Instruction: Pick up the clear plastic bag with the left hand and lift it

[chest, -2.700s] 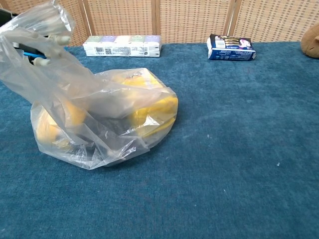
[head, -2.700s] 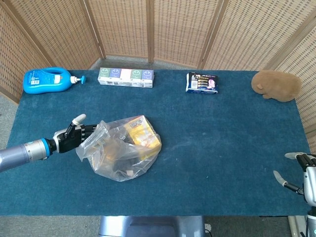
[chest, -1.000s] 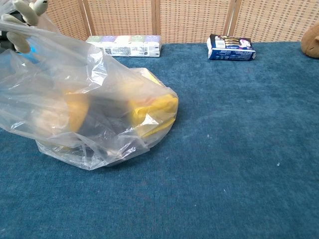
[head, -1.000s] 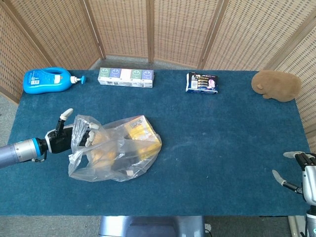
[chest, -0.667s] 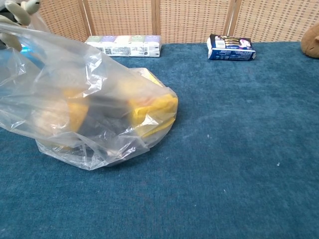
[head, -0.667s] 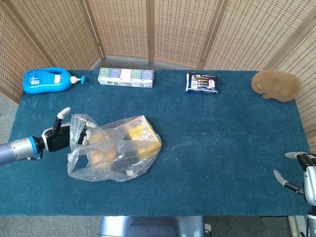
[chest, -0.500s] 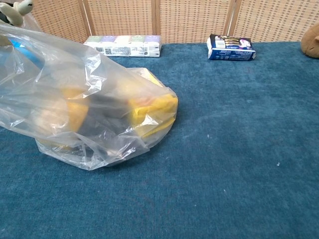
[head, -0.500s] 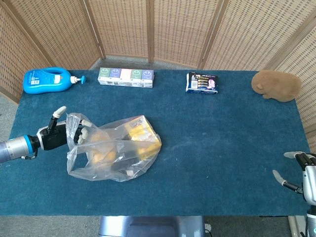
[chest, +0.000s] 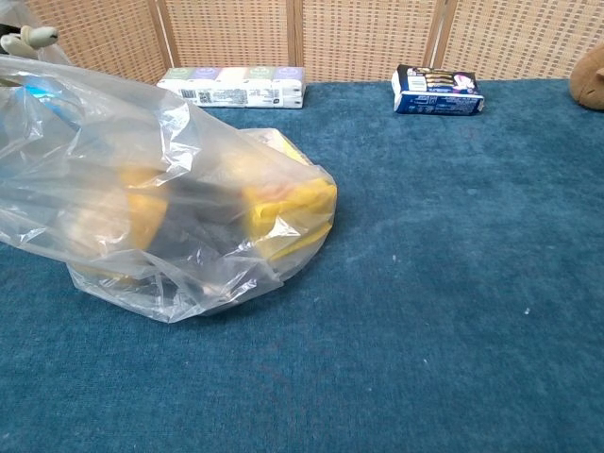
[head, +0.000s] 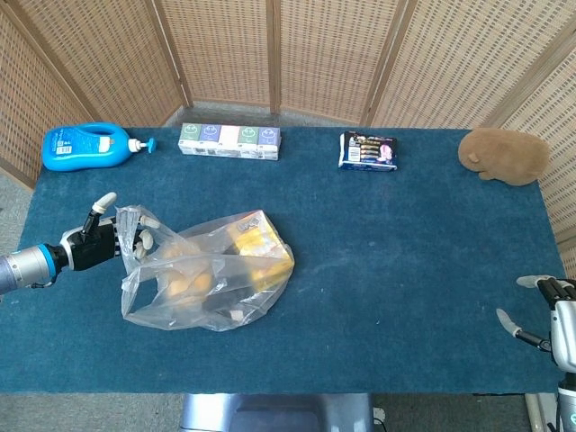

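Woven cane screens back a blue-carpeted counter point(head: 405, 270), where my left hand point(head: 94, 241) grips the mouth of the clear plastic bag point(head: 205, 274), its fingers point(head: 142, 240) curled into the film at the bag's left edge. The plastic is drawn taut toward that hand because the yellow packet and round orange fruits inside weigh the body down; I judge the bag's base has not yet left the counter. My right hand point(head: 544, 310) rests at the near right corner, fingers apart, holding nothing, well clear of the lift

One bag point(head: 209, 279), one bottle point(head: 85, 148), two packs point(head: 229, 140), one plush point(head: 504, 155).
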You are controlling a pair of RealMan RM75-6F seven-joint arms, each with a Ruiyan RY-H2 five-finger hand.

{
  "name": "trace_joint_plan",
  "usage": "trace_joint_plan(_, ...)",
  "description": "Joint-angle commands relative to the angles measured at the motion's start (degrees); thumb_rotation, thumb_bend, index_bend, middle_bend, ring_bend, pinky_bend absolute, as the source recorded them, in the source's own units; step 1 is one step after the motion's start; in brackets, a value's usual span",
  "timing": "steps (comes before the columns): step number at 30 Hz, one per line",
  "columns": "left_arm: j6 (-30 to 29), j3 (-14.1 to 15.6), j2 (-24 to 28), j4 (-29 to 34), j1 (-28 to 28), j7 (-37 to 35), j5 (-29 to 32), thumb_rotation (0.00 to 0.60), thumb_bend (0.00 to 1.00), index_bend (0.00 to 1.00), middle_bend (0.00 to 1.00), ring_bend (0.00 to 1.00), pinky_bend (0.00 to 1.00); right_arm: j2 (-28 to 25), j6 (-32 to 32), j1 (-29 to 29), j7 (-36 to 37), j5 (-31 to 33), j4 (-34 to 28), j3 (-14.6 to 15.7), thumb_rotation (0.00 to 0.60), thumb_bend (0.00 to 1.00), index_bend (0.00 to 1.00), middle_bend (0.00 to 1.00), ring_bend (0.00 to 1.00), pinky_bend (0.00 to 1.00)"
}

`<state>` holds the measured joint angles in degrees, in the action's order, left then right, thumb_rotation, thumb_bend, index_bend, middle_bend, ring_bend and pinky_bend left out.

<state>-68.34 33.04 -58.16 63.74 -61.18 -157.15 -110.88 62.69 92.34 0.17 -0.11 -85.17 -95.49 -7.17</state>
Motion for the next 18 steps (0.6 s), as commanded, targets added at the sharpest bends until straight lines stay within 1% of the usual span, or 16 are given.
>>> trace_joint_plan(1, 0.5, 1.0, 0.2, 0.1, -0.9, 0.7, -1.4, 0.0, 0.04, 0.32, 0.54, 0.54, 0.45, 0.0, 0.0, 0.0, 0.0, 0.0, 0.0, 0.0, 0.408, 0.27, 0.37, 0.41, 0.4, 0.25)
trace_joint_plan(5, 1.2, 2.7, 0.5, -0.5, -1.8, 2.2, -3.2, 0.0, 0.04, 0.32, 0.54, 0.54, 0.45, -0.1, 0.1, 0.0, -0.1, -0.2, -0.1, 0.0, 0.408, 0.27, 0.37, 0.41, 0.4, 0.25)
trace_joint_plan(9, 1.5, 4.2, 0.5, 0.2, -2.7, 3.0, -4.5, 0.0, 0.04, 0.32, 0.54, 0.54, 0.46, 0.0, 0.0, 0.1, -0.2, -0.3, -0.2, 0.0, 0.408, 0.27, 0.37, 0.41, 0.4, 0.25)
trace_joint_plan(18, 0.2, 4.9, 0.3, 2.8, -4.5, 5.3, -5.5, 0.0, 0.04, 0.32, 0.54, 0.54, 0.46, -0.1, 0.3, 0.1, -0.2, -0.4, -0.3, -0.1, 0.409, 0.27, 0.37, 0.41, 0.4, 0.25)
